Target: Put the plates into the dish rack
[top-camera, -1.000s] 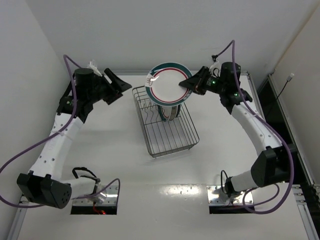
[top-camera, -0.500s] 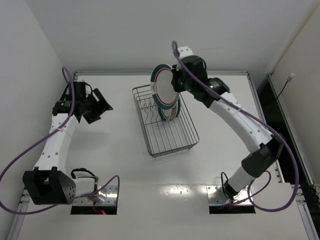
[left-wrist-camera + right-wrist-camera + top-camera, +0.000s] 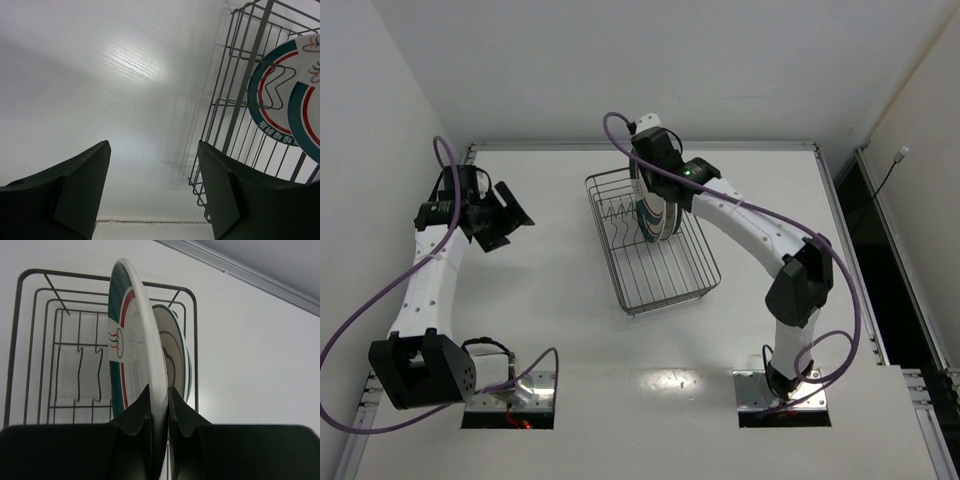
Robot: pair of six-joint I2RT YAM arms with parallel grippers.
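A teal-and-red rimmed plate (image 3: 131,330) is pinched upright by the right gripper (image 3: 159,396) at the far half of the dish rack (image 3: 665,282), just beside a second plate (image 3: 176,347). The left gripper (image 3: 152,150) is spread wide, left of the rack.

My left gripper (image 3: 152,150) hung out on the left, jaws spread wide; my right gripper (image 3: 159,389) (arm stretched far and leftward) pinched a plate (image 3: 134,347).

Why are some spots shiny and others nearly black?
Top external: glare patch on the table near its front edge. Left wrist: soft sheen on the table, left gripper dark in the foreground. Right wrist: right gripper nearly black against the bright teal-and-red-rimmed plate.
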